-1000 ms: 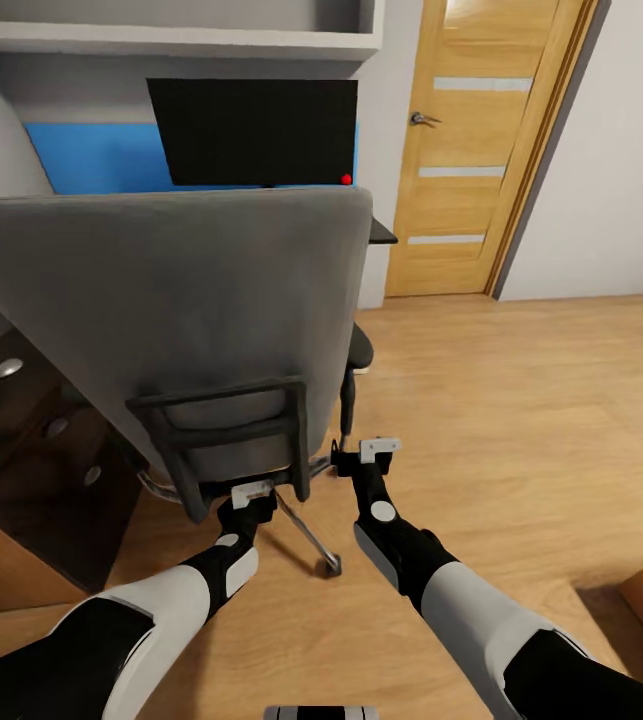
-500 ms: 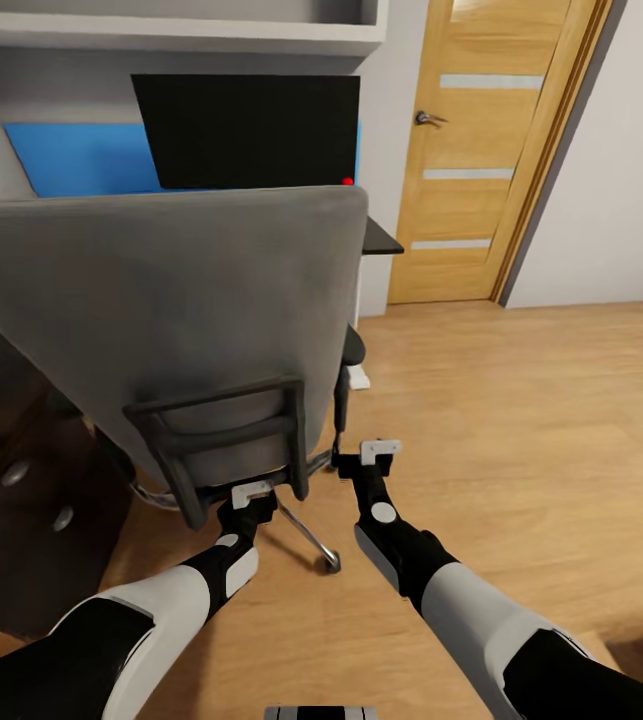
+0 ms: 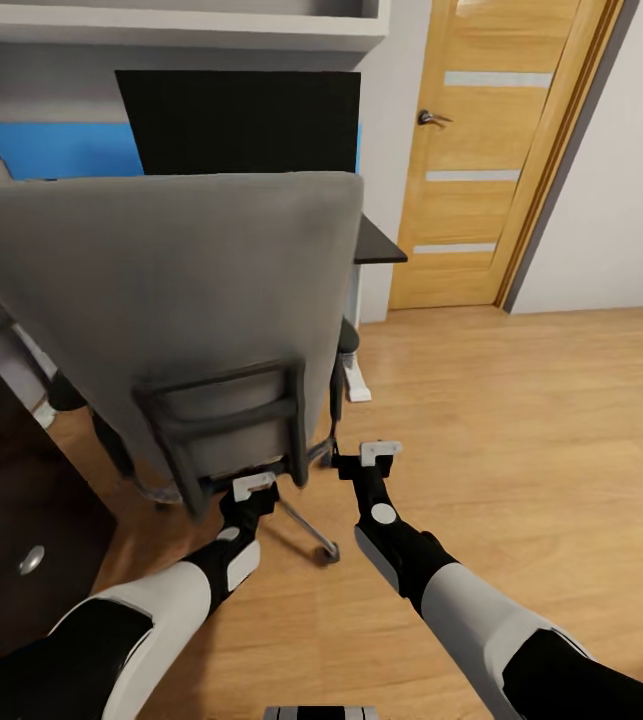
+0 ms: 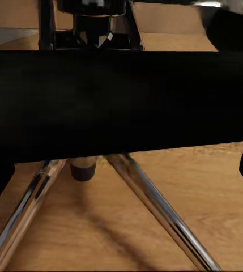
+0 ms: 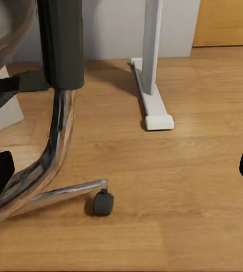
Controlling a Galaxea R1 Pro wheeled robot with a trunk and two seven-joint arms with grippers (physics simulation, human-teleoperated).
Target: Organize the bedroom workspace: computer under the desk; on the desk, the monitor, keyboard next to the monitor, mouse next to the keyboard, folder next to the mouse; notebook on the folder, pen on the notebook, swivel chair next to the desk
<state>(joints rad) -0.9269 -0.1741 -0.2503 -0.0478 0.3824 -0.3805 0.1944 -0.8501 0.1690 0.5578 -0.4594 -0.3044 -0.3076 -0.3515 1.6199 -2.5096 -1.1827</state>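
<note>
Positioning the swivel chair (image 3: 161,290) by the counter (image 3: 376,240) at 12 o'clock: left tool (image 3: 252,492) on its back frame, grip unclear, right tool (image 3: 379,452) apparently empty; next, probably pushing forward.

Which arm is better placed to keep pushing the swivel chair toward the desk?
Left. Its hand sits against the black frame behind the swivel chair; the right hand hangs beside it, over the floor.
</note>
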